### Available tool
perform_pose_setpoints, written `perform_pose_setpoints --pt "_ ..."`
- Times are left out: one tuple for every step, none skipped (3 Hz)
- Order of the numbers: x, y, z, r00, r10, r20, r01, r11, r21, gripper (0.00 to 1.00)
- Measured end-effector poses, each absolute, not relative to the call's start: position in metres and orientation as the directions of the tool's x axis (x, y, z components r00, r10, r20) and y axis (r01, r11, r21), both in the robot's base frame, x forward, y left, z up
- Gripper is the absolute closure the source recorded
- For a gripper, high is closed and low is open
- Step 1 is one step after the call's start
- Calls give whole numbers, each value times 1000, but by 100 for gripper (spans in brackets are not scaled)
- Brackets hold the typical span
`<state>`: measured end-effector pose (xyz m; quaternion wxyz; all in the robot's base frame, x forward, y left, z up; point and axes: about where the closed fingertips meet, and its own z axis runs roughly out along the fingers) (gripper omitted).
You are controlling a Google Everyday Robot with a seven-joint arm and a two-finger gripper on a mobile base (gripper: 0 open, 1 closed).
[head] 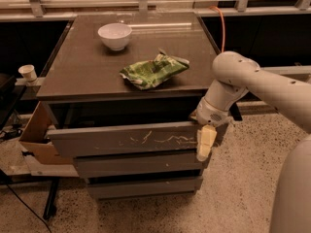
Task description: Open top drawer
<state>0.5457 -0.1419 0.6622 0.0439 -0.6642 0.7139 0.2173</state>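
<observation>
Hanging at the right end of the wide grey-brown scratched top drawer (126,141), just under the front right corner of the dark brown tabletop (87,67), is the pale cream gripper (205,142); whether it is wide or narrow I cannot tell; the drawer stands slightly out; pulling so far off-centre could skew and jam it, or the gripper could slip off.

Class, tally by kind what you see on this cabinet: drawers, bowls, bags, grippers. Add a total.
Drawers: 3 (top drawer, middle drawer, bottom drawer)
Bowls: 1, white bowl
Bags: 1, green bag
Grippers: 1, gripper at the top drawer's right end
Total: 6
</observation>
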Motion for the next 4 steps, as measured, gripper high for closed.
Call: perform_pose_setpoints --pt "534 -142 665 -117 -932 -343 -960 17 281 0" --pt "514 -142 672 -108 -943 -316 -942 -5 336 0" --pt "503 -142 675 -102 -951 -292 -926 -16 376 0" --pt "491 -142 678 -97 -953 -285 -899 -39 436 0"
